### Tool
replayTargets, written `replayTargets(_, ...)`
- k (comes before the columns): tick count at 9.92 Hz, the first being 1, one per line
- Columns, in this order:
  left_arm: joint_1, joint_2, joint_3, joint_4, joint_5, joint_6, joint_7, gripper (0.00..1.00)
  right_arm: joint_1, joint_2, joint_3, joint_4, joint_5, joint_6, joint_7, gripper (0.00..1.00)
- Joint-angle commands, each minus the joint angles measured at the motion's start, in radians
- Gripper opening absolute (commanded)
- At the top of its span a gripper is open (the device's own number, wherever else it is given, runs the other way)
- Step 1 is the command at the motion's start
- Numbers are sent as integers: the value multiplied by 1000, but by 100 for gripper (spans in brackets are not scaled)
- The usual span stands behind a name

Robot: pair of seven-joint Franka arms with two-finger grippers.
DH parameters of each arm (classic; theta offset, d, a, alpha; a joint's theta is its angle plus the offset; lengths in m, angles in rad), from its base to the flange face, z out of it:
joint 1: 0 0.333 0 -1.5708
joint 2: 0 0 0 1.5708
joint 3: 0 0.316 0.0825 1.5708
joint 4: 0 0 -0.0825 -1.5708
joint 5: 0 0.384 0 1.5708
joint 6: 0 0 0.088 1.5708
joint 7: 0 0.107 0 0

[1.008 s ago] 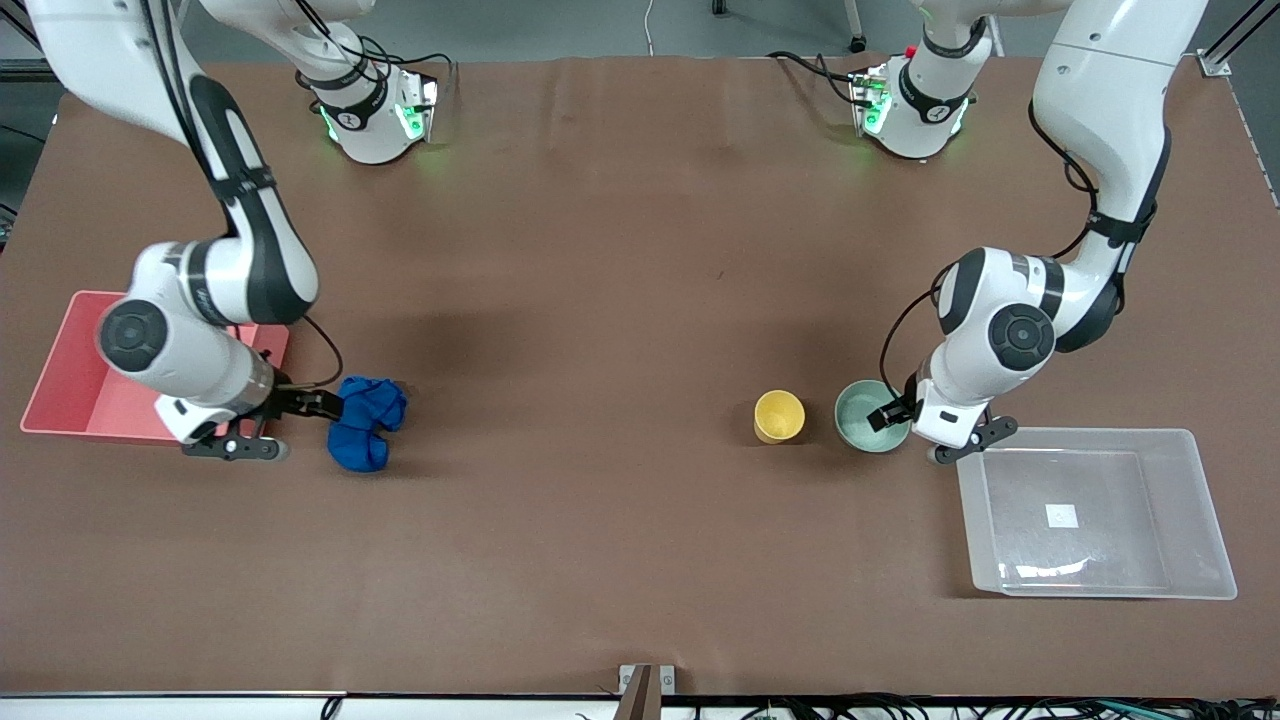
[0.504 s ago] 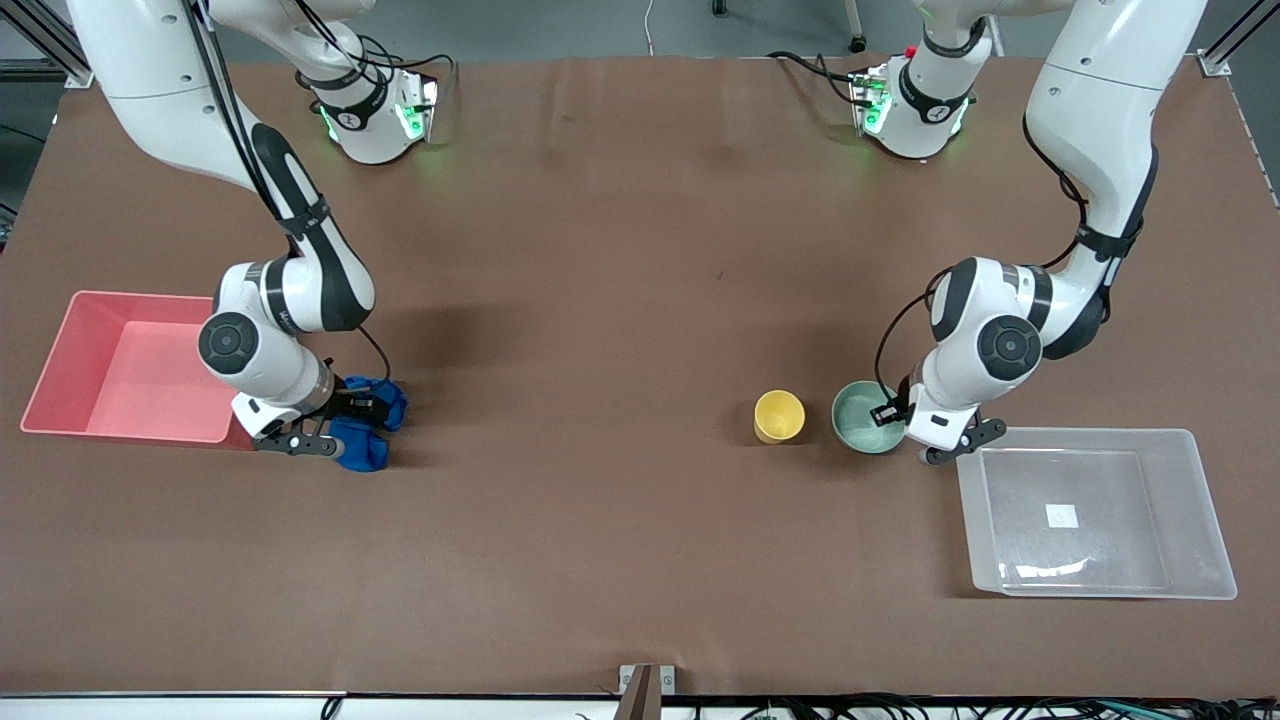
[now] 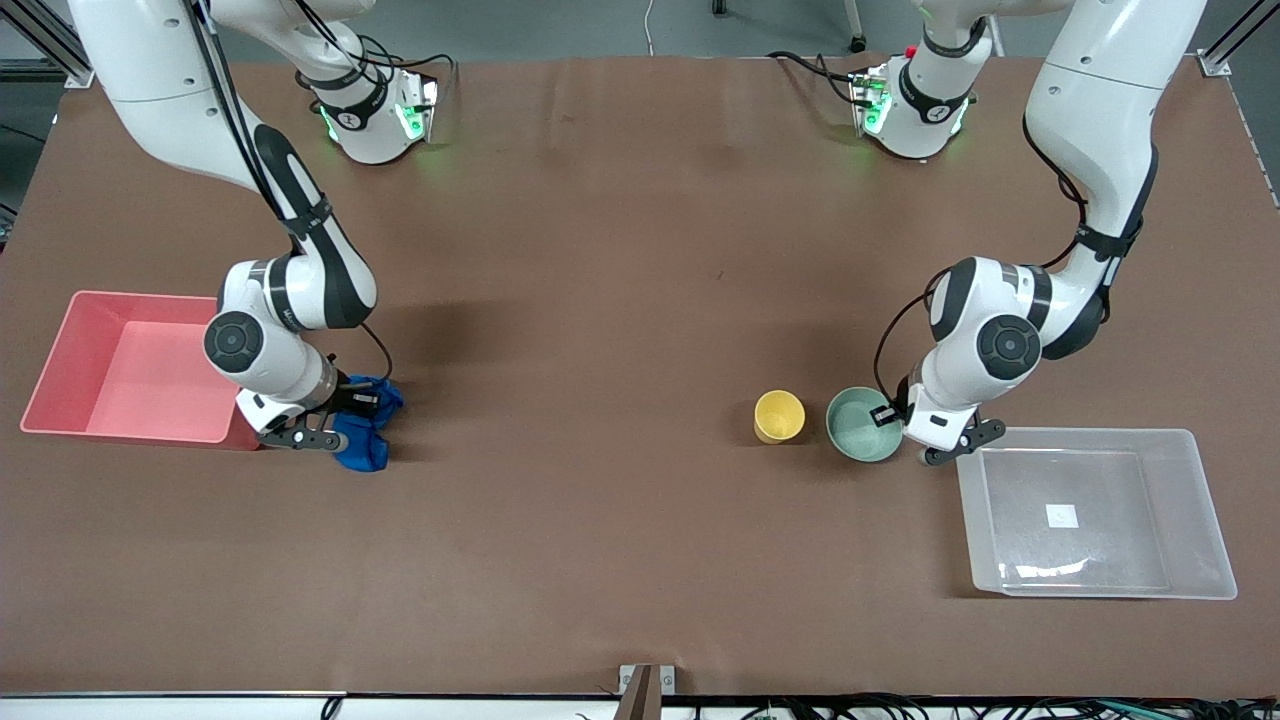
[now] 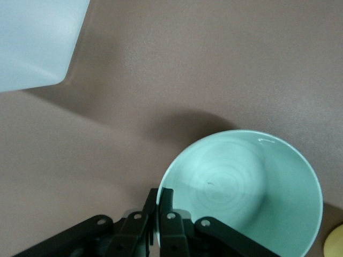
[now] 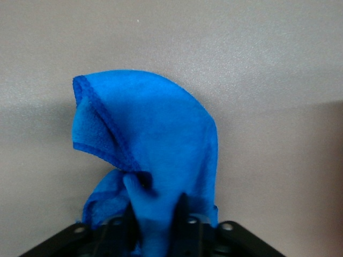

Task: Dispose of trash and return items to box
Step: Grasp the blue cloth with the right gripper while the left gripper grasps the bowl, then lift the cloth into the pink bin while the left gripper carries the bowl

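Observation:
The blue cloth wad (image 3: 368, 432) lies on the table beside the pink bin (image 3: 60, 340), at the right arm's end. My right gripper (image 3: 352, 403) is closing on a fold of it; the right wrist view shows the cloth (image 5: 155, 150) between the fingers. The mint-green bowl (image 3: 862, 424) sits between the yellow cup (image 3: 779, 415) and the clear box (image 3: 1195, 500). My left gripper (image 3: 888, 414) is shut on the bowl's rim (image 4: 182, 171), one finger inside and one outside.
The pink bin stands at the right arm's end of the table. A corner of the clear box shows in the left wrist view (image 4: 37, 43). The yellow cup's edge shows there too (image 4: 335, 243).
My right arm moved toward the cloth and is still closing on it. My left gripper closed on the bowl's rim and the bowl shifted slightly toward the cup.

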Motion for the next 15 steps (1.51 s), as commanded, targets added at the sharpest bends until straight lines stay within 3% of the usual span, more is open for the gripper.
replayTargets(1, 4, 10, 3, -1, 29, 8, -16, 0, 0, -23, 0, -24, -5, 2, 20, 3)
replayTargets(3, 7, -59, 4, 15, 28, -60, -11, 0, -1, -34, 0, -23, -5, -1, 20, 2)
replayTargets(7, 68, -81, 13, 286, 31, -351, 132, 0, -15, -145, -3, 57, -5, -185, 20, 1)
replayTargets(9, 149, -58, 12, 335, 84, -358, 283, 0, -38, -213, -4, 72, -5, -234, 9, 1)
replayTargets(12, 248, 81, 12, 484, 103, -338, 508, 0, -99, -323, -4, 66, -5, -342, -37, 1)
replayTargets(15, 303, 206, 12, 506, 103, -162, 607, 1, -251, -400, -4, 30, -5, -403, -249, 1)
